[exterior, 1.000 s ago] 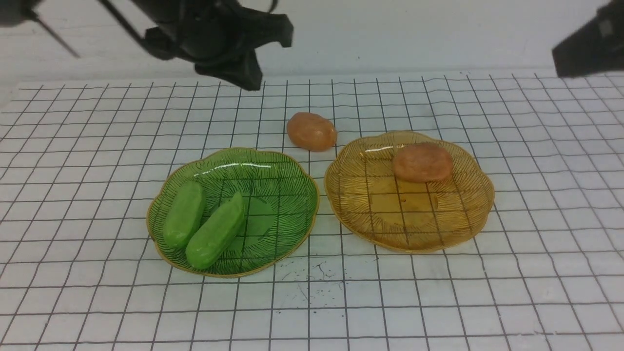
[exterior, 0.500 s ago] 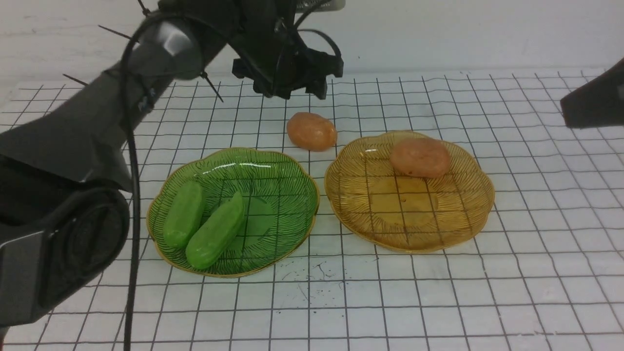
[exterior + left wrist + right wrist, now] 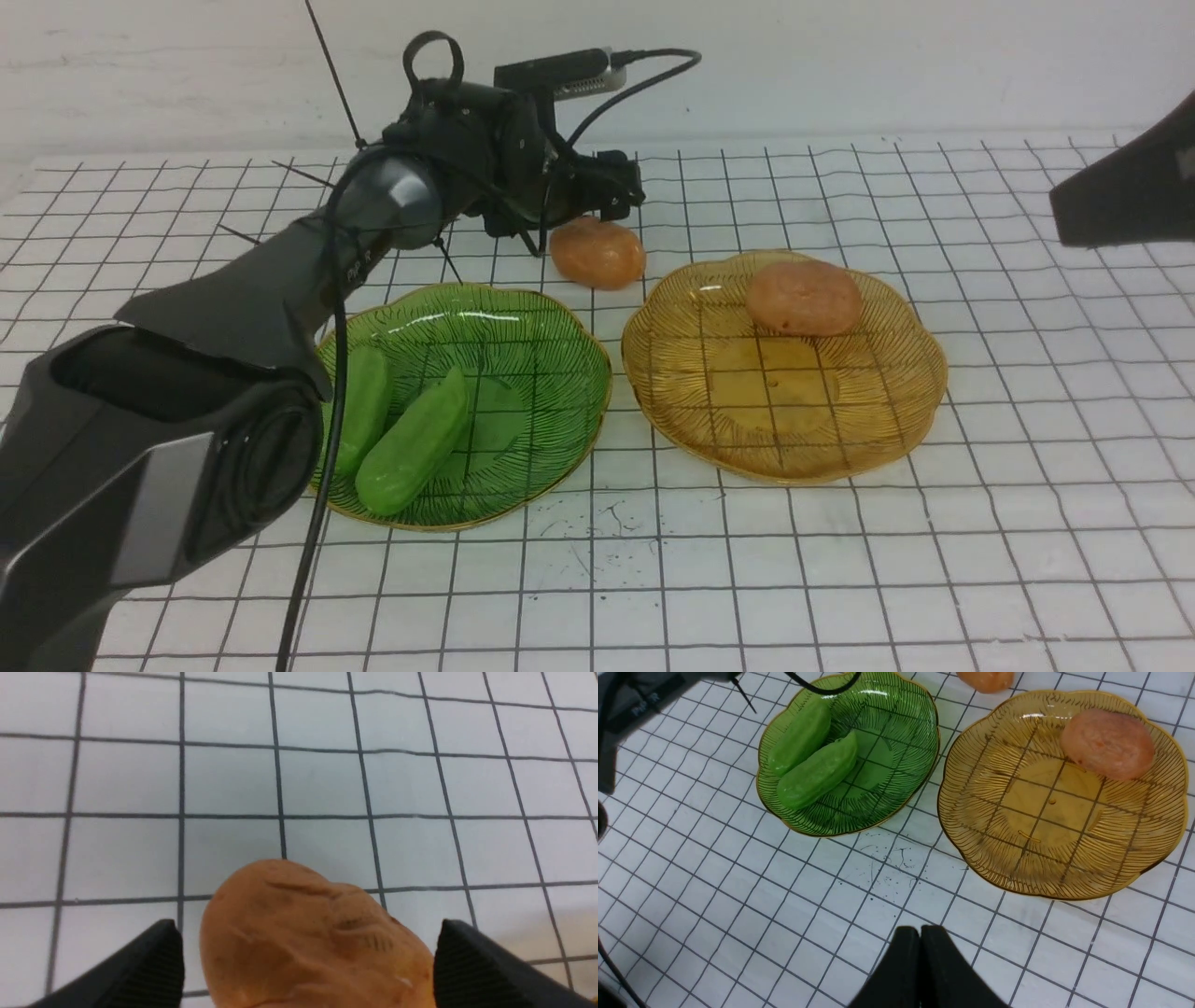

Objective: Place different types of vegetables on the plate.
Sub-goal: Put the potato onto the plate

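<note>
Left gripper [image 3: 306,933] spread, straddling the loose far potato [image 3: 597,252] (no contact visible); right gripper [image 3: 920,945] pressed together, raised at right.

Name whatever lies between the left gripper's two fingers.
The orange potato on the gridded mat sits there, with the left gripper open around it; the left wrist view shows it best.

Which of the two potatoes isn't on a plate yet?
The potato lying on the gridded mat, framed by the left end effector; the other potato lies on the amber plate.
</note>
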Motion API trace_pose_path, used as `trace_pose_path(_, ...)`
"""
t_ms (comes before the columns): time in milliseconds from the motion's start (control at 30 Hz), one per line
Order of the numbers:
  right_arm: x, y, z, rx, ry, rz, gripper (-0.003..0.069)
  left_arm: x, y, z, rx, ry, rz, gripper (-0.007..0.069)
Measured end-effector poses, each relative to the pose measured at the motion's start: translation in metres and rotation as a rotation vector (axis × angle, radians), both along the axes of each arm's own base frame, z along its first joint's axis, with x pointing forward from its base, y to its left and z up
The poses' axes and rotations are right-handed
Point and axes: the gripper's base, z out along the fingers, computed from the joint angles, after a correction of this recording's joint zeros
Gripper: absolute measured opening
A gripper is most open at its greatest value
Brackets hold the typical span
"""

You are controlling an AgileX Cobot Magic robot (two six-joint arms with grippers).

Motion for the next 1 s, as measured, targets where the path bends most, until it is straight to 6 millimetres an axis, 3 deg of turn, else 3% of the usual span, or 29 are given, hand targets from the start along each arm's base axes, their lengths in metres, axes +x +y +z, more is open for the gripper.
trace_pose_path(233,0.0,0.0,0.0,0.003,0.001,0.001,-0.0014,0.001,-0.003,-0.013,-0.082,0.047,0.058,0.0673)
trace_pose_path(633,0.0,0.0,0.0,-0.004,-0.005,0.008,-0.0014,0.005,0.008,-0.016,-0.101,0.07,0.103,0.065)
trace_pose_path(1000,-0.001,0.001,0.001,0.004,-0.005,0.011,-0.0014,0.006,0.006,-0.02,-0.156,0.09,0.116,0.0566)
